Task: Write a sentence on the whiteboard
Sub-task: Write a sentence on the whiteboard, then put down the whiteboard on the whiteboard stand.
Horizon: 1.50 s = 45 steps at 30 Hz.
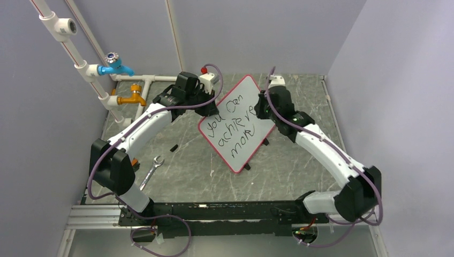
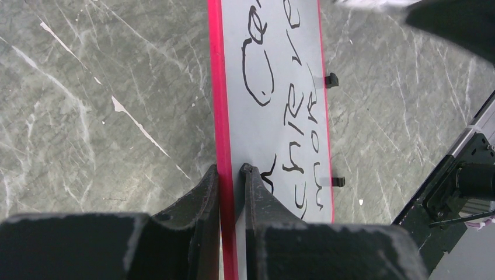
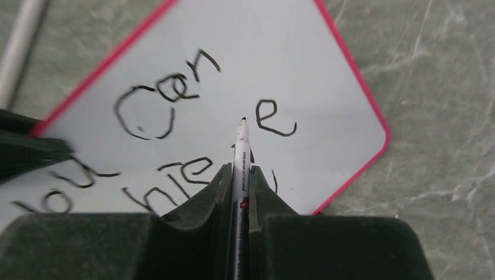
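While scanning from the left wall: blue tap [image 1: 116, 65] and orange tap [image 1: 134, 99] on white pipes [image 1: 72, 48], well apart from the work; wrench [image 1: 151, 171] flat on the table [image 1: 300, 171] at left. Next, left gripper [image 2: 230, 168] narrow, pinching the red rim of the whiteboard [image 1: 247, 91], set cornerwise mid-table. Then right gripper [image 3: 240, 169] clamped on marker [image 3: 241, 146], tip over the lettering. Bare table beyond the board's right corner.
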Motion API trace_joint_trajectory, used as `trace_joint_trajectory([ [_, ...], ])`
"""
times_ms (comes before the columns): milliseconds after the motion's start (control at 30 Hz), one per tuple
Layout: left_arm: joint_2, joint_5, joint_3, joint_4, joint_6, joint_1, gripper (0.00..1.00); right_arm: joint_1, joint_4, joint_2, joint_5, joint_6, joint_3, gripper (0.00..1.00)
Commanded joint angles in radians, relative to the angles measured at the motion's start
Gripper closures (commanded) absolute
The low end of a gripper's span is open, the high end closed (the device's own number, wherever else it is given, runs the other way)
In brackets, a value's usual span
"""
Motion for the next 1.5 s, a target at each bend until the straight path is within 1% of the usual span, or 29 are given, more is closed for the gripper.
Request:
trace_joint_trajectory([
  [0,-0.015,-0.028,0.033,-0.011,0.078,-0.013,1.00,-0.001,-0.095,-0.147,0.044,-0.007,0.045,1.00],
  [133,0.001,-0.015,0.047,-0.032,0.098,-0.013,1.00,0.000,-0.104,-0.307,0.059,0.049,-0.071,1.00],
  [300,0.037,0.048,0.077,-0.061,0.114,-0.014,1.00,-0.001,-0.117,-0.401,0.090,0.079,-0.172,1.00],
  [433,0.067,0.075,0.089,-0.079,0.114,-0.023,1.00,-0.001,-0.122,-0.430,0.102,0.089,-0.200,1.00],
  [467,0.078,0.084,0.097,-0.088,0.149,-0.026,1.00,-0.001,-0.122,-0.435,0.102,0.091,-0.203,1.00],
  [633,0.135,0.128,0.136,-0.144,0.195,-0.052,1.00,-0.001,-0.125,-0.455,0.116,0.094,-0.214,1.00],
  [1133,0.188,0.237,0.149,-0.197,0.297,-0.140,1.00,0.000,-0.148,-0.557,0.161,0.098,-0.204,1.00],
  [1233,0.208,0.283,0.153,-0.209,0.310,-0.144,0.98,0.000,-0.151,-0.562,0.157,0.096,-0.203,1.00],
  [1367,0.227,0.275,0.158,-0.220,0.320,-0.154,0.95,-0.001,-0.147,-0.561,0.153,0.088,-0.207,1.00],
  [1467,0.237,0.257,0.153,-0.212,0.317,-0.158,0.95,-0.001,-0.139,-0.556,0.151,0.086,-0.210,1.00],
])
